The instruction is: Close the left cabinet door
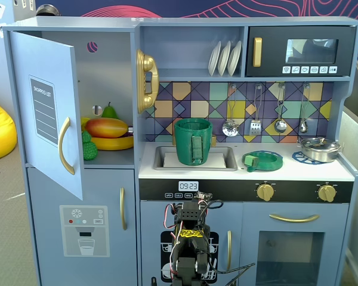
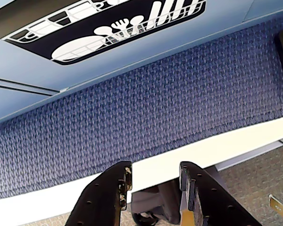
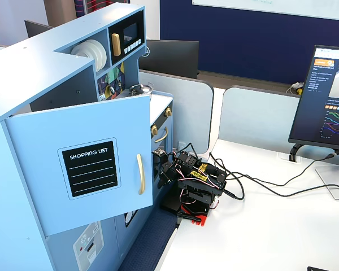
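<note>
The left cabinet door (image 1: 48,113) is pale blue with a black "SHOPPING LIST" panel and a curved gold handle (image 1: 64,146). It stands wide open, swung out to the left of the toy kitchen. In the other fixed view the door (image 3: 45,186) hangs out over the floor side, with its handle (image 3: 139,174) towards my arm. My arm (image 1: 188,244) is folded low in front of the kitchen's lower doors. My gripper (image 2: 153,172) is open and empty. It points down at the white table edge and blue mat, far below and to the right of the door.
The open compartment holds toy fruit (image 1: 107,128). A green pot (image 1: 193,141) sits in the sink. The dispenser door (image 1: 83,229) below is shut. The blue mat (image 2: 146,108) lies by the dishwasher graphic (image 2: 108,28). Cables (image 3: 260,186) and a monitor (image 3: 327,101) are on the white table.
</note>
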You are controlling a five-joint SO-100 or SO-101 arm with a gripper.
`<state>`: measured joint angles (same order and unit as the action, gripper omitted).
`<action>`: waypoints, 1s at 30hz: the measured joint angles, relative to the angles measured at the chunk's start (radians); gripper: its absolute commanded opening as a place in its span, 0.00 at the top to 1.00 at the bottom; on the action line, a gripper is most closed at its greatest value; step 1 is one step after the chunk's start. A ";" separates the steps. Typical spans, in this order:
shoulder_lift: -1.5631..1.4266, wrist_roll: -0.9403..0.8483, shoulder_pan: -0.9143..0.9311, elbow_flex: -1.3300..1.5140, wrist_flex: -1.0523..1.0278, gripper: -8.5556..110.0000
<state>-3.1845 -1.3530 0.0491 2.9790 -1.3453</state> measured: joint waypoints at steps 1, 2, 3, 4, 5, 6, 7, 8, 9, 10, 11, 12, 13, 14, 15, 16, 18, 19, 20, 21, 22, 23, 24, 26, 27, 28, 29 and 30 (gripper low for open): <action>0.000 0.000 0.000 0.000 0.000 0.93; 0.000 -0.006 0.009 0.000 0.000 0.93; 0.000 -0.034 0.015 0.000 0.000 0.93; 0.000 -0.077 0.018 0.002 -0.002 0.93; 0.000 -0.115 0.021 0.003 -0.003 0.93; 0.000 -0.137 0.021 0.003 -0.006 0.93; 0.000 -0.152 0.021 0.003 -0.011 0.93; 0.000 -0.163 0.021 0.005 -0.011 0.93; 0.000 -0.170 0.021 0.005 -0.012 0.93; 0.000 -0.175 0.021 0.005 -0.012 0.93; 0.000 -0.178 0.021 0.006 -0.012 0.93; 0.000 -0.181 0.021 0.006 -0.012 0.93; 0.000 -0.181 0.021 0.006 -0.012 0.93; 0.000 -0.181 0.021 0.006 -0.012 0.93; 0.000 -0.181 0.021 0.006 -0.012 0.93; 0.000 -0.181 0.021 0.006 -0.012 0.93; 0.000 -0.190 0.003 0.006 -0.012 0.93; 0.000 -0.189 -0.011 0.006 -0.012 0.93; 0.000 -0.179 -0.037 0.006 -0.012 0.93; 0.000 -0.164 -0.074 0.006 -0.012 0.93; 0.000 -0.144 -0.118 0.003 -0.009 0.93; 0.008 -0.118 -0.166 -0.017 0.003 0.93; 0.025 -0.094 -0.215 -0.044 0.009 0.93; 0.071 -0.063 -0.316 -0.114 0.058 0.93; 0.094 -0.049 -0.370 -0.160 0.089 0.93; 0.115 -0.041 -0.422 -0.213 0.121 0.93; 0.137 -0.037 -0.477 -0.268 0.147 0.93; 0.164 -0.037 -0.534 -0.330 0.167 0.93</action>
<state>-3.0204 -1.3898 -0.4847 2.6492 -1.1781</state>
